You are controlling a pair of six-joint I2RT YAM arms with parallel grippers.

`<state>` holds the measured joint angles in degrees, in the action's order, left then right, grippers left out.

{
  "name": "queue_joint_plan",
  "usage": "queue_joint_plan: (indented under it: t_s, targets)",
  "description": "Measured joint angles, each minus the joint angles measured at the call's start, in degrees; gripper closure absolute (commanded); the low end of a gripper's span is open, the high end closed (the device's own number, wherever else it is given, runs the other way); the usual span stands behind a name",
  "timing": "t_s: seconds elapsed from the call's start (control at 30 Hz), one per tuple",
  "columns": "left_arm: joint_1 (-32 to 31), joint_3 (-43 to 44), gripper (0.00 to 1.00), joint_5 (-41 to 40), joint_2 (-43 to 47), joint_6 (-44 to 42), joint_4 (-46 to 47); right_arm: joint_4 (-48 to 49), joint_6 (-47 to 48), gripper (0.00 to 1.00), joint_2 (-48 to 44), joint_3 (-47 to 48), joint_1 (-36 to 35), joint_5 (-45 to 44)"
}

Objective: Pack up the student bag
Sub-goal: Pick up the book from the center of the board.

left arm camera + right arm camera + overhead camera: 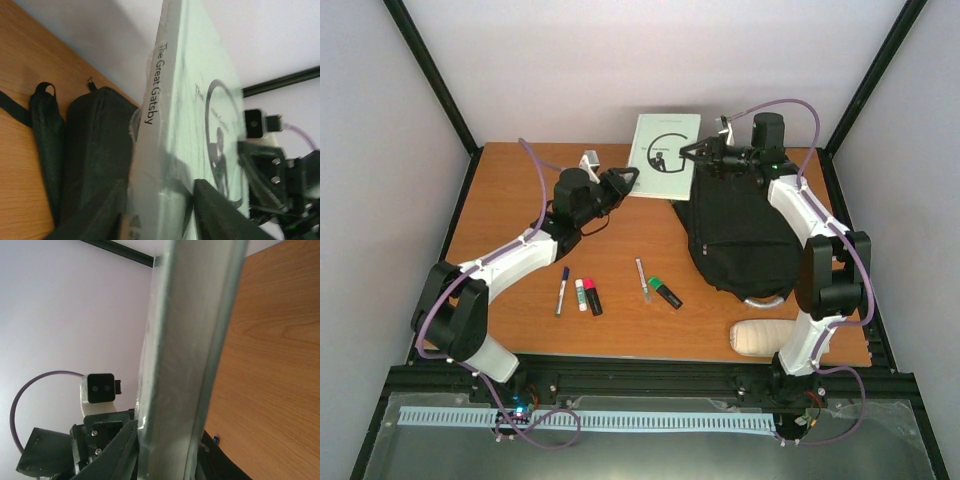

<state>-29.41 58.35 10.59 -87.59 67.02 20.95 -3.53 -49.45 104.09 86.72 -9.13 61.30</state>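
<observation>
The left gripper point(628, 180) is opening at the left edge of a pale green book point(665, 155). In its wrist view one dark finger point(220, 212) shows in front of the cover, and the spine reads "The Great Gatsby". The right gripper point(691, 152) is closed on the opposite edge. In its own wrist view the book's glossy edge runs up past a dark finger point(225, 470), with the left arm's camera block facing it from the other side. The book is thus held by the right arm at the far side of the desk point(520, 200), cover towards the camera in the top view (well clear of the wood).

Just on the near side of the book lies the student bag point(740, 240) — black and slumped flat on the right half of the desk under the right arm. A grey-silver handle loop point(765, 299) shows at its near end.

A cream-white rolled pouch point(760, 338) lies near that loop, beside the right arm's base.

Well apart from the bag, a loose row lies left of centre: a blue-capped pen point(562, 290), a white-and-green stick point(581, 294), a pink-capped black marker point(592, 297), a slim silver pen point(642, 280) and a green highlighter point(666, 292).
</observation>
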Motion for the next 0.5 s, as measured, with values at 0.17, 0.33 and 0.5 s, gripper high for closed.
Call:
queue_joint_plan:
  t_s: [0.17,0.33,0.5]
  targets:
    - [-1.0,1.2,0.34,1.0,-0.9,-2.7,-4.2,-2.2,2.5,0.97,0.0,1.4,0.2,0.4]
    - [-1.8,2.6,0.25,0.6,-0.2,-5.7,-8.2,-7.0,8.2,0.97,0.0,4.2,2.3,0.4]
    - [-1.8,3.2,0.25,0.0,0.3,-8.4,-12.3,-13.2,15.3,0.97,-1.4,4.3,9.2,-1.0]
